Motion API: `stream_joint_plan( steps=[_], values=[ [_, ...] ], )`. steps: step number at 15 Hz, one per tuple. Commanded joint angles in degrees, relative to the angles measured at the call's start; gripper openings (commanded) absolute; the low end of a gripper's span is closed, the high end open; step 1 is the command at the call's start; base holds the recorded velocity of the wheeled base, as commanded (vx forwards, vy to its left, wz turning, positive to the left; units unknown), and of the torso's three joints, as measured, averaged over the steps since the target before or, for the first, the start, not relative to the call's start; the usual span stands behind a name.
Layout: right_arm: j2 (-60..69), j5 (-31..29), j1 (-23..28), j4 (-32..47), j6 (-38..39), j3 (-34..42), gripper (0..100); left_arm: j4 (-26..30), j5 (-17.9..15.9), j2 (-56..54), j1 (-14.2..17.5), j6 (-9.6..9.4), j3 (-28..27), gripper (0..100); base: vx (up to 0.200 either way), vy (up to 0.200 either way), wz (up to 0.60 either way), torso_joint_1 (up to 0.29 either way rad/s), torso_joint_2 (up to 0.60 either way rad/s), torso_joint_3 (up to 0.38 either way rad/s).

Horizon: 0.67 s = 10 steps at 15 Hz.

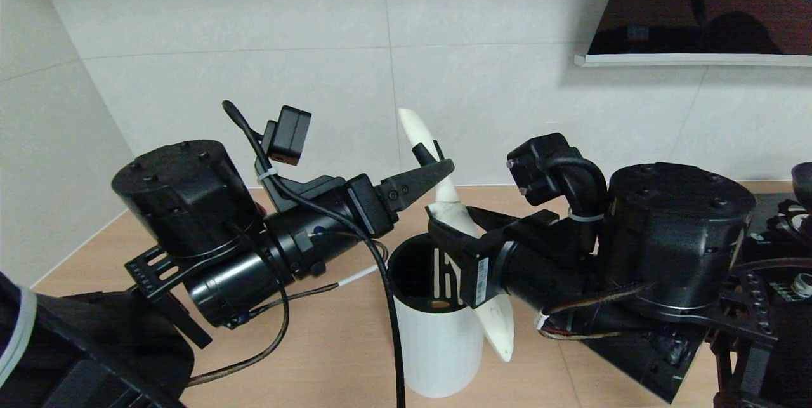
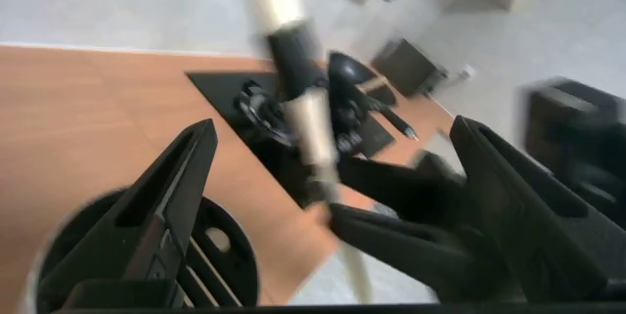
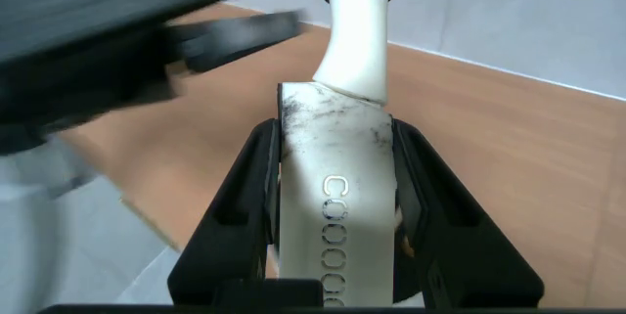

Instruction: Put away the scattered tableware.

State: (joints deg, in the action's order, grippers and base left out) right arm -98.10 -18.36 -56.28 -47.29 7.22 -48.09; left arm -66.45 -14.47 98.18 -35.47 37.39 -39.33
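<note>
the right gripper [image 1: 453, 230] is clamped on the broad part of a white spatula [image 1: 415, 132], held tilted beside the white utensil holder [image 1: 438, 344] on the wooden counter [image 1: 317, 344]. the left gripper [image 2: 333, 138] is spread open beside the spatula's handle.

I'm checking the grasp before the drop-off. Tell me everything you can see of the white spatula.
The white spatula, plastic by its look, has a black band on its slim handle and dark scuffs on its wider neck. It stands tilted, handle up, blade down beside the white holder, outside it. The right gripper clamps its neck; the open left gripper is at the handle.
</note>
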Motion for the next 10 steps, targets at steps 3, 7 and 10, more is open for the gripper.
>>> stream_joint_plan(
  steps=[3,7,10],
  values=[
    [-0.6,0.3,-1.1,0.0,0.0,0.9,0,-0.1,0.0,0.1,0.1,-0.04,-0.1,100,0.000,0.000,0.00,0.000,0.00,0.000],
    [-1.0,0.3,-2.0,-0.3,0.0,1.0,0,-0.1,-0.1,0.2,0.1,0.05,0.0,100,0.000,0.000,0.00,0.000,0.00,0.000],
    [-1.1,0.2,-2.1,-0.3,0.0,1.1,0,-0.1,-0.1,0.5,0.1,-0.04,0.0,100,0.000,0.000,0.00,0.000,0.00,0.000]
  ],
)
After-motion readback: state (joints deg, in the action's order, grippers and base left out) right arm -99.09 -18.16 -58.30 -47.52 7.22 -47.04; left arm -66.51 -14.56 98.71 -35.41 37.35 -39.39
